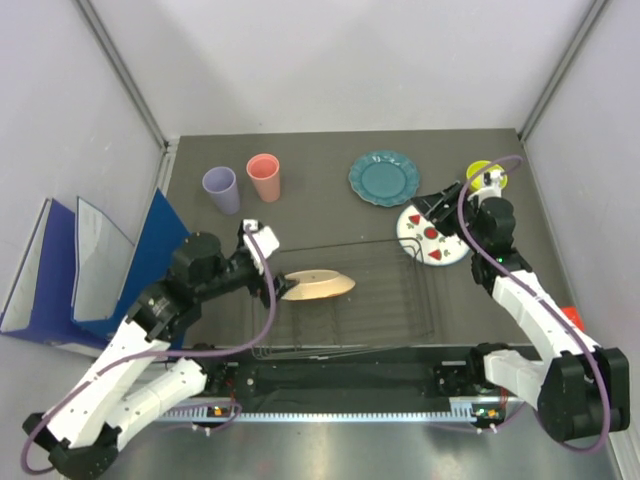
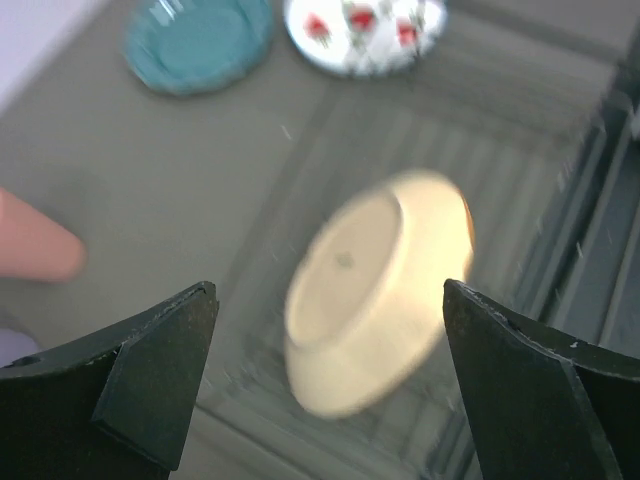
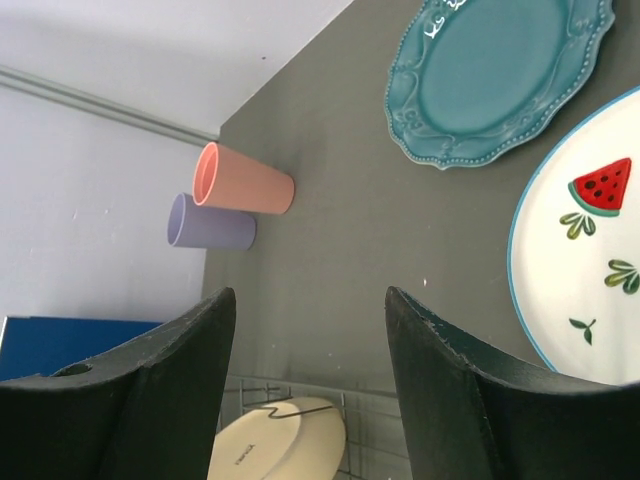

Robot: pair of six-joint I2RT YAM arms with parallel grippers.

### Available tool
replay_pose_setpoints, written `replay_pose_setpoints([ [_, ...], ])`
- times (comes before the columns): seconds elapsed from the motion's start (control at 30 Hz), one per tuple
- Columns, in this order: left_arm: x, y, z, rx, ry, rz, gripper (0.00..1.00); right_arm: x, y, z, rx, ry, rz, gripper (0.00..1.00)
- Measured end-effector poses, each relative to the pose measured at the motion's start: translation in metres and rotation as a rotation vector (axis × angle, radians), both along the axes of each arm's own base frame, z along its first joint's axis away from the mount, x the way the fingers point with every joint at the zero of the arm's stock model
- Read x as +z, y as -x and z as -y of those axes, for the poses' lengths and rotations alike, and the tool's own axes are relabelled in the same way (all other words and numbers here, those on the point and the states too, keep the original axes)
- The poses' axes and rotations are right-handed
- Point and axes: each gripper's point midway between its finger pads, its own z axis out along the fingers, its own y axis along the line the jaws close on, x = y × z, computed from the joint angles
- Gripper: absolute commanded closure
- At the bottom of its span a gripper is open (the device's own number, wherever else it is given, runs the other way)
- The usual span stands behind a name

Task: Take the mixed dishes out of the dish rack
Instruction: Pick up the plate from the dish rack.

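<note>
Toward the dish rack's point(image 1: 352, 300) left end, the peach plate point(image 1: 317, 285) stands on edge. L gripper point(image 2: 330, 288) gapes wide near it, empty. R gripper point(image 3: 310, 295), jaws apart, nothing held, hovers by the watermelon plate. Risk: a finger snags the rack, plate tips.

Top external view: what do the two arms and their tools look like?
Both the left arm and right arm have white link shells with black joints and bases. A pale purple cable loops loosely along each. The left tool and right tool have matte black, wedge-shaped fingers.
</note>
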Motion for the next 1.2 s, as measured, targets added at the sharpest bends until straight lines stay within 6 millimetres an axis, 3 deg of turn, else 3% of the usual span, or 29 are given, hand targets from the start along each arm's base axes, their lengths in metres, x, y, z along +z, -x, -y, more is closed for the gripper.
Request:
replay_pose_setpoints([
  [0.13,0.063,-0.042,0.016,0.093,0.073,0.077,0.01,-0.002,0.001,-0.008,0.020,0.003,-0.004,0.38],
  [0.27,0.142,-0.117,0.041,0.292,0.152,0.095,0.01,0.007,0.004,-0.020,0.052,0.038,0.011,0.38],
  [0.3,0.150,-0.134,0.047,0.343,0.181,0.093,0.01,0.013,0.004,-0.023,0.056,0.049,0.028,0.38],
  [0.37,0.140,-0.157,0.049,0.460,0.220,0.032,0.01,0.029,0.005,-0.025,0.060,0.067,0.068,0.38],
  [0.43,0.119,-0.170,0.047,0.554,0.222,-0.038,0.14,0.044,0.008,-0.024,0.057,0.078,0.111,0.38],
  [0.53,0.088,-0.179,0.043,0.620,0.197,-0.098,0.10,0.062,0.013,-0.020,0.046,0.097,0.168,0.38],
  [0.63,0.074,-0.166,0.051,0.566,0.107,-0.049,0.04,0.066,0.015,-0.016,0.037,0.123,0.187,0.38],
  [0.67,0.072,-0.150,0.062,0.511,0.046,0.011,0.04,0.065,0.016,-0.015,0.032,0.134,0.187,0.38],
  [0.73,0.066,-0.105,0.096,0.361,-0.069,0.155,0.07,0.062,0.016,-0.013,0.027,0.151,0.183,0.38],
  [0.8,0.047,-0.040,0.135,0.137,-0.201,0.294,0.09,0.059,0.015,-0.012,0.023,0.162,0.178,0.38],
  [0.87,0.031,-0.010,0.146,0.030,-0.279,0.355,0.08,0.058,0.015,-0.012,0.024,0.164,0.176,0.39],
  [1.0,0.023,-0.012,0.122,0.054,-0.336,0.412,0.07,0.054,0.013,-0.013,0.029,0.165,0.165,0.38],
  [1.2,0.069,-0.012,0.066,0.167,-0.234,0.444,0.18,0.051,0.014,-0.014,0.035,0.165,0.159,0.39],
])
